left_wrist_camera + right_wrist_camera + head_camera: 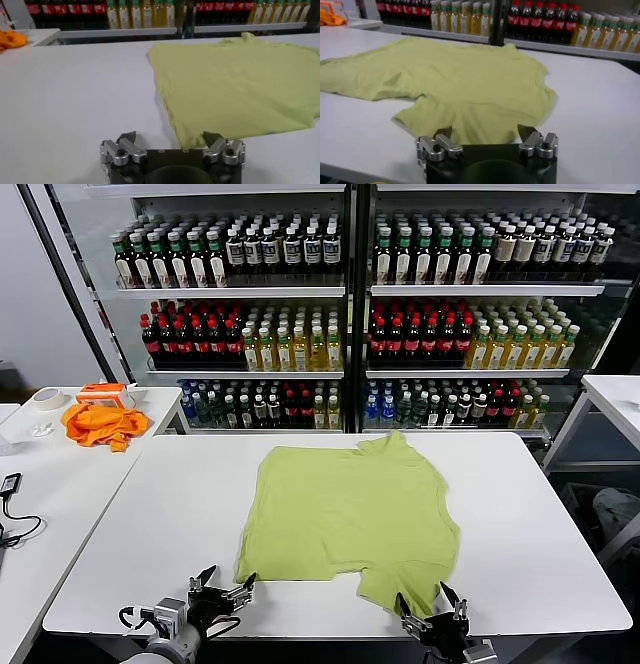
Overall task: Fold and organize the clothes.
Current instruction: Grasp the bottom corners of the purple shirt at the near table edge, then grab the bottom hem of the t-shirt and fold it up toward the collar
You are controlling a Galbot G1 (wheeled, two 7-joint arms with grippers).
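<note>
The lime-green T-shirt (345, 509) lies spread flat on the white table (150, 524), its plain side up, no print showing. It also shows in the left wrist view (235, 82) and the right wrist view (450, 80). My left gripper (222, 586) is open at the table's front edge, just off the shirt's near left corner (182, 142). My right gripper (432, 604) is open at the front edge, facing the shirt's near sleeve (465, 125). Neither gripper holds anything.
An orange garment (103, 424) and a tape roll (46, 397) lie on the side table at the left. A cable (12, 529) lies there too. Shelves of bottles (340, 314) stand behind the table. Another table edge (615, 399) is at the right.
</note>
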